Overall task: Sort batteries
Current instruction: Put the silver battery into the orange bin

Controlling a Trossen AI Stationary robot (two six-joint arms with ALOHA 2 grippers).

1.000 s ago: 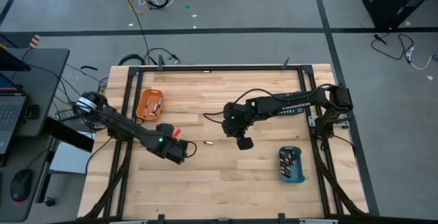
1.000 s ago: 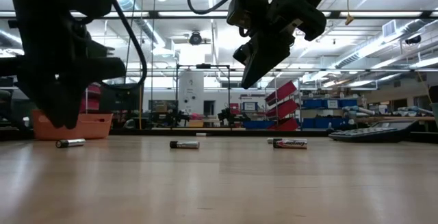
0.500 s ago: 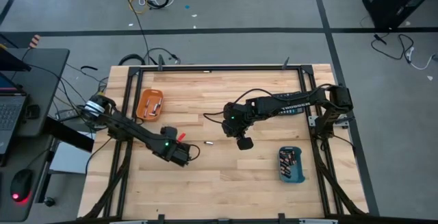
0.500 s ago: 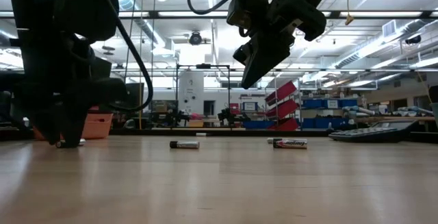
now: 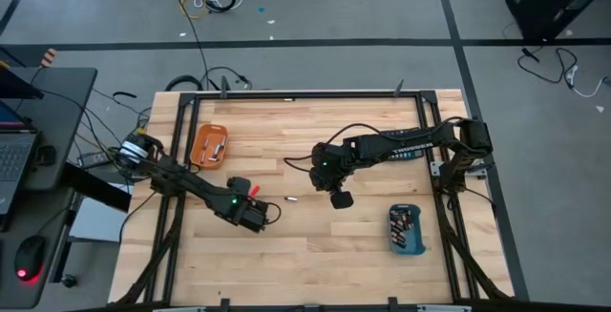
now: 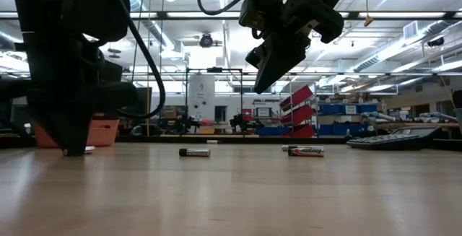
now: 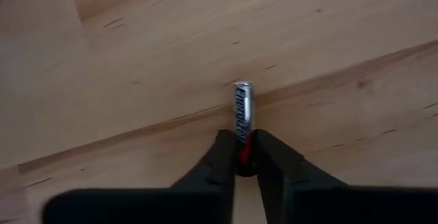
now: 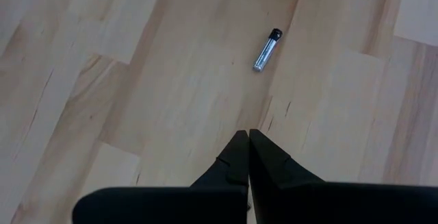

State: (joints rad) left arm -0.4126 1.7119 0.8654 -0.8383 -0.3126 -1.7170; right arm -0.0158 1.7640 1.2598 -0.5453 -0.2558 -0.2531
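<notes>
My left gripper (image 7: 241,142) is down at the table near its left-middle (image 5: 256,217), shut on a silvery battery (image 7: 243,107) that lies on the wood. In the low view only that battery's end (image 6: 86,149) shows beside the gripper. My right gripper (image 8: 248,136) hangs shut above the table's middle (image 5: 340,198), touching nothing. A loose silvery battery with a dark end (image 8: 267,49) lies flat on the wood ahead of it, also seen in the high view (image 5: 293,198). Two batteries (image 6: 195,151) (image 6: 306,151) lie flat in the low view. My left gripper pinches the battery's near end (image 7: 240,150) between its two fingers (image 7: 220,157). The fingers come steeply from above and lie along the battery, which sticks out ahead of them. The battery lies flat on the table.
An orange tray (image 5: 208,146) with a few cells stands at the far left. A blue tray (image 5: 407,229) with several cells stands at the near right. A black calculator (image 6: 393,141) lies at the far right. Bare wood spreads along the near side.
My left gripper has sunk to the table and gone a little toward the near right, coming down over the silvery battery at the left, whose length it now hides in the low view.
</notes>
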